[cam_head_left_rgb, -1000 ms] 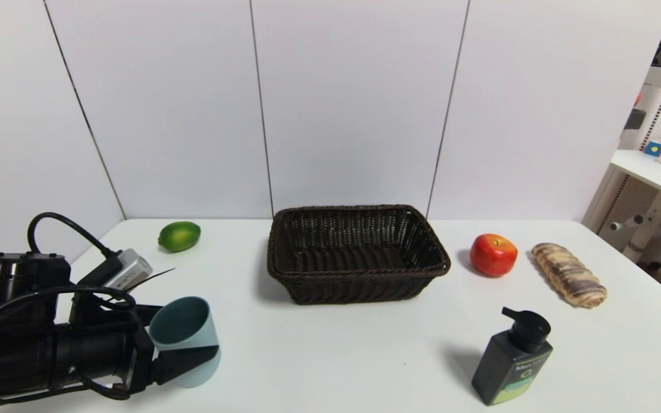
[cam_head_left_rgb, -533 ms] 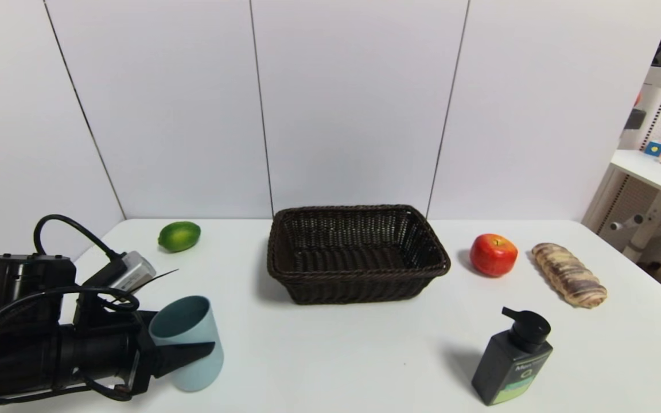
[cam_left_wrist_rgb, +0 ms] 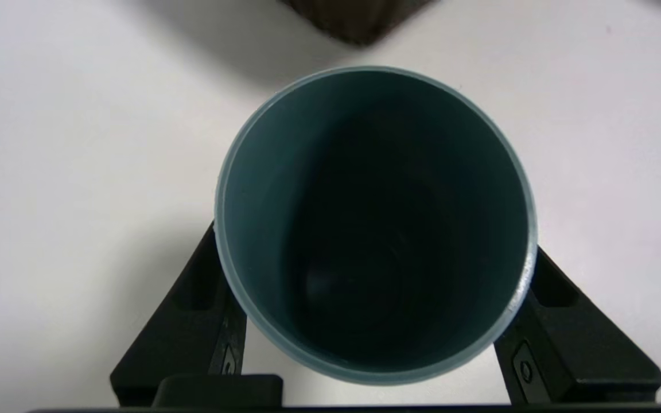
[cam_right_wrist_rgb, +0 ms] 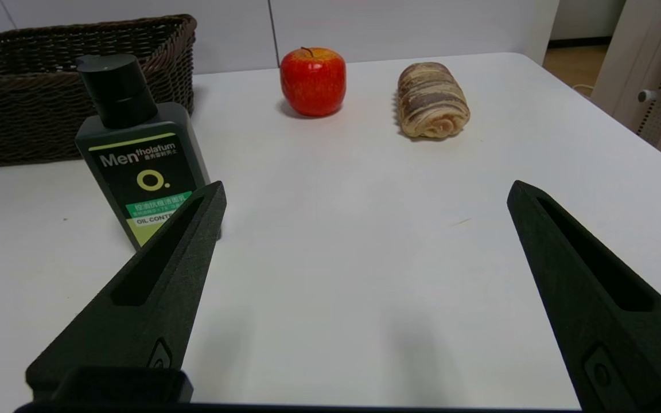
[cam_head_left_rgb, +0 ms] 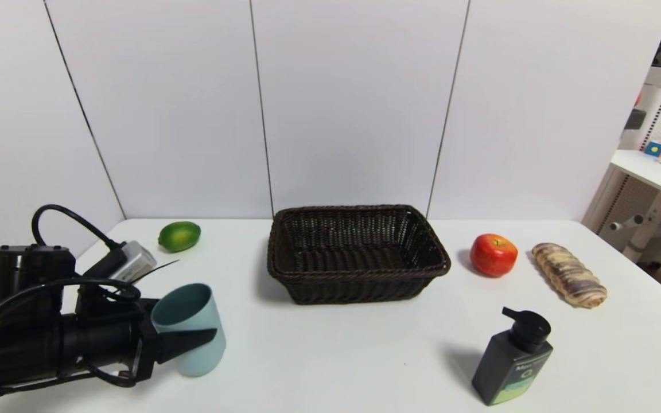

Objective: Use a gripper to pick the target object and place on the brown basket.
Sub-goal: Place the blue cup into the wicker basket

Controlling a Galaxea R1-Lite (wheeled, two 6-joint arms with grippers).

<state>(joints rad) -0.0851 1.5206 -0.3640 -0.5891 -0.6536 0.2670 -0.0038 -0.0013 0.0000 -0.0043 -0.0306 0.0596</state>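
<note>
L gripper (cam_head_left_rgb: 195, 338) clamped on cup (cam_head_left_rgb: 190, 327) | tilted, off table | basket (cam_head_left_rgb: 359, 252) well apart

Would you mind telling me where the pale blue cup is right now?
In the head view, the cup sits near the table's front left, gripped by the left claw, left of the basket.

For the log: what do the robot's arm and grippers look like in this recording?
The left gripper is a matte black claw with two pointed, tapered fingers, each with a long recessed slot. Behind it is a black cylindrical wrist, looping black cables and a small silver module. The right gripper has the same black, slotted, pointed fingers.
</note>
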